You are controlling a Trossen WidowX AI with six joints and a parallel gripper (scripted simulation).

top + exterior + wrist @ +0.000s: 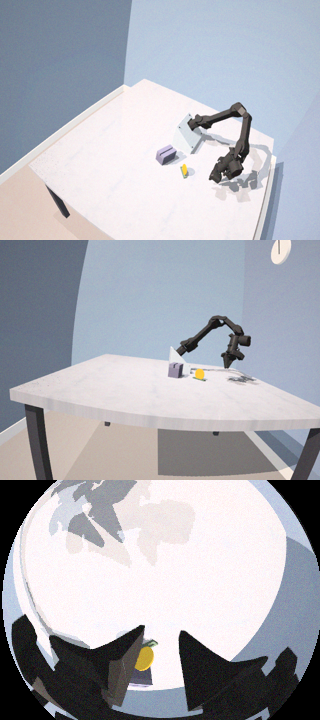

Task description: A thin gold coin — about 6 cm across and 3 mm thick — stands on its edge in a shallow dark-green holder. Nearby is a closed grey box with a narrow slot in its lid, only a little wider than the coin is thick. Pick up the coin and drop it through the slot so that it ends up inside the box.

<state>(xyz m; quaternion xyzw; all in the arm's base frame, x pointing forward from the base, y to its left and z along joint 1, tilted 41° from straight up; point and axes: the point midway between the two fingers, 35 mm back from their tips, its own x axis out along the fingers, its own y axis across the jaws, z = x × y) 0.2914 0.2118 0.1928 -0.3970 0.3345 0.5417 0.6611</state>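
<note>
The gold coin [184, 169] [199, 374] [145, 659] stands on edge in the green holder [184, 176] [203, 380] [151, 643]. The grey-violet box [168, 157] [174, 371] [143, 678] stands beside it, left of the coin in the top and exterior views. Its narrow slot [166, 150] shows in the lid. My gripper [226, 367] [163, 629] is partly open and empty, fingers pointing down. It hangs above the table, to the right of the coin in the top and exterior views and well apart from it. In the wrist view one finger hides part of the coin and box.
A pale wedge-shaped mount [184, 138] [173, 357] carries the arm's base and stands close behind the box. The arm arches from it above the table [108, 165] [116, 392]. The table's right edge is near the gripper in the top view, with a wall beyond.
</note>
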